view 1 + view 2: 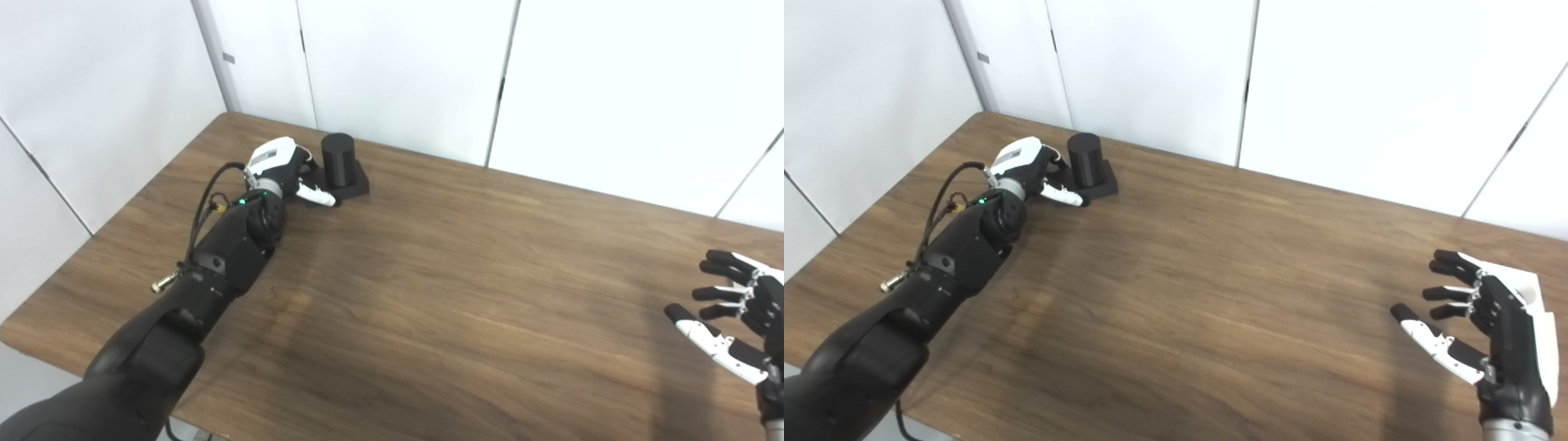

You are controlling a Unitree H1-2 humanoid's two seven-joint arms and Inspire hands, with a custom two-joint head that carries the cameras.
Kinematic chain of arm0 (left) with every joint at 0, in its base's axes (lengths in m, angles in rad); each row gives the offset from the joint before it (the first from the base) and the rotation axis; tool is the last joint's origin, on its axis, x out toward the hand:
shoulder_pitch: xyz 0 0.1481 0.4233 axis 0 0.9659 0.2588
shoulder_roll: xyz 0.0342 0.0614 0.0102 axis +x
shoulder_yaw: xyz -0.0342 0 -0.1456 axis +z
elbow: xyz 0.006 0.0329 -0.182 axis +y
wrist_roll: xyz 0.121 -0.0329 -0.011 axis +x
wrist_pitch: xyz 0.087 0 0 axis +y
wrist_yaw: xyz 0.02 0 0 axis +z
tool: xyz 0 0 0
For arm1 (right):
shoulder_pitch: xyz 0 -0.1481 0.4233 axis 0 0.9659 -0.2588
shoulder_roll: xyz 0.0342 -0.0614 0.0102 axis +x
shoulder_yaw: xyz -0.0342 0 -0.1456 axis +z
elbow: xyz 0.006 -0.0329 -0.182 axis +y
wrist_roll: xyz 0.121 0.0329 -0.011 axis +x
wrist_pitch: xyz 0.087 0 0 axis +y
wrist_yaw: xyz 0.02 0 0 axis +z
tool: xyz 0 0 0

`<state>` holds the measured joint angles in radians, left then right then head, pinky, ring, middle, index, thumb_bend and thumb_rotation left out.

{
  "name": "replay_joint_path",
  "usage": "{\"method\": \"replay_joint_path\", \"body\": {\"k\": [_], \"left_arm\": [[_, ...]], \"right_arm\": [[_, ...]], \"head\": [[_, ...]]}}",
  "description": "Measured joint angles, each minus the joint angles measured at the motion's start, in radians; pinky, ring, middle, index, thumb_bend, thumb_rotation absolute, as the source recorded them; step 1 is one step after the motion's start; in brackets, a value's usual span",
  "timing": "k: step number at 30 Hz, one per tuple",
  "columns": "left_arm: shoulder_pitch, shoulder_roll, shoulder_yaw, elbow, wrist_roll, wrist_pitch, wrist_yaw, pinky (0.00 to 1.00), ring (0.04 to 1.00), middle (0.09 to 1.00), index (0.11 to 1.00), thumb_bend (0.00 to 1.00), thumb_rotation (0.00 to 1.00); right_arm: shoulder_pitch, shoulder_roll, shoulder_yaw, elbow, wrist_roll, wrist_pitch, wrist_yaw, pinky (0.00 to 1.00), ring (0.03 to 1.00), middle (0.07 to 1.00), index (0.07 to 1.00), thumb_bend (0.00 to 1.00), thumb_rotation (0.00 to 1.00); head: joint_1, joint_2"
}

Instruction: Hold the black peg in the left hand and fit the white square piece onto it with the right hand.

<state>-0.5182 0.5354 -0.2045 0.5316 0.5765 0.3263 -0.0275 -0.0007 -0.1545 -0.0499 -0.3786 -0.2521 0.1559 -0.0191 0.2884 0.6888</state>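
1. The black peg (338,159) stands upright on its flat square base, far back on the left of the wooden table (1213,294), close to the wall side edge

2. The left hand (285,174) has reached out to the peg and lies just beside it, on the side facing the robot, with its thumb stretched along the front edge of the base and touching it or nearly so; this looks like the start of a hold low down, which would leave the round top free for a piece to go over it

3. Whether the left hand is clenched on the peg cannot be told: its fingers are tucked behind the white back of the hand and against the dark base, black on black

4. The right hand (1482,334) hovers well apart from the peg, near the front right corner of the table, released, fingers spread and holding nothing; it seems to be waiting its turn

5. A white square piece shows partly behind the right hand in the right eye view, so the second half of the task has something visible to work with

6. In the left eye view the right hand is cut off by the picture's edge, and only the right eye view shows it whole
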Motion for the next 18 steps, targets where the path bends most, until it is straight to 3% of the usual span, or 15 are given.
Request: {"method": "replay_joint_path", "body": {"k": [14,18], "left_arm": [[0.085,-0.001,-0.049,-0.150,-0.056,-0.142,-0.032,0.94,0.985,0.894,0.485,0.52,0.06],[0.089,-0.003,-0.081,-0.213,-0.057,-0.150,-0.095,0.98,1.000,0.921,0.486,0.52,0.06]], "right_arm": [[0.000,0.000,0.001,0.000,-0.014,0.000,0.000,0.45,0.570,0.708,0.714,0.49,0.00],[0.000,0.000,0.001,0.001,-0.014,0.000,0.000,0.44,0.564,0.701,0.709,0.49,0.00]], "head": [[-0.009,0.003],[-0.014,0.003]]}}
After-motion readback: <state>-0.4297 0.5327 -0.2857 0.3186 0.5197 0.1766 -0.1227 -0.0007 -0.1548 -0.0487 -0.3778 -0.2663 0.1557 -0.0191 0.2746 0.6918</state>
